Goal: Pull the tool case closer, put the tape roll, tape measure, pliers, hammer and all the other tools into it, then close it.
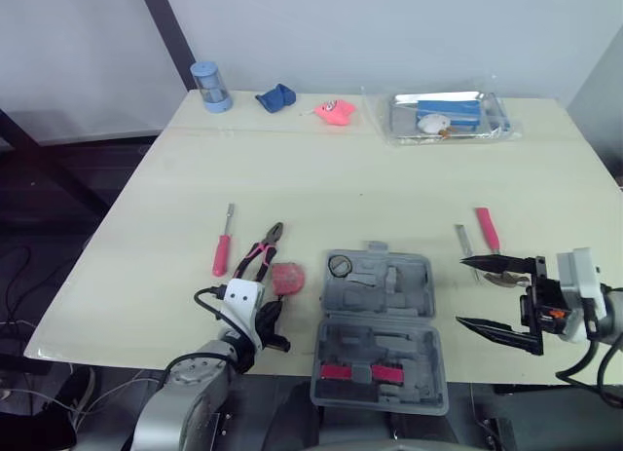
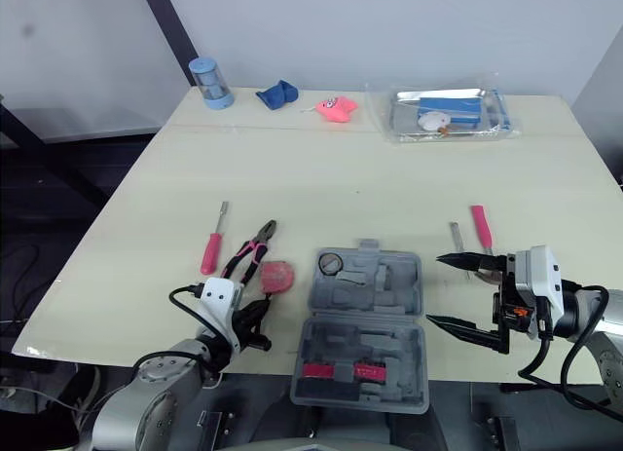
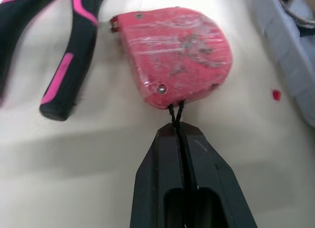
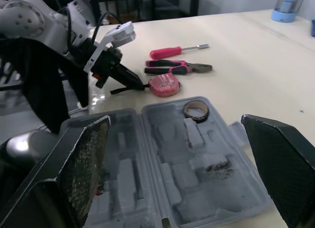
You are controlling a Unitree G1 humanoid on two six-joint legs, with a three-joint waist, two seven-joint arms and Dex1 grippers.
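The grey tool case (image 1: 389, 305) lies open at the table's near edge, with a tape roll (image 1: 339, 266) in its far left pocket. Left of it sits the red tape measure (image 3: 177, 55). My left gripper (image 3: 178, 132) is shut on the measure's thin black cord, just short of its body. Pink and black pliers (image 1: 261, 251) and a red screwdriver (image 1: 223, 246) lie further left. My right gripper (image 1: 479, 293) stands open and holds nothing, right of the case. Beyond it lie a red-handled tool (image 1: 487, 229) and a small metal piece (image 1: 465, 242).
Along the far edge stand a blue cup (image 1: 208, 86), a blue cloth (image 1: 276, 98), a pink toy (image 1: 335, 111) and a clear tray (image 1: 404, 130) with a blue item. The case lid (image 1: 380, 397) overhangs the near edge.
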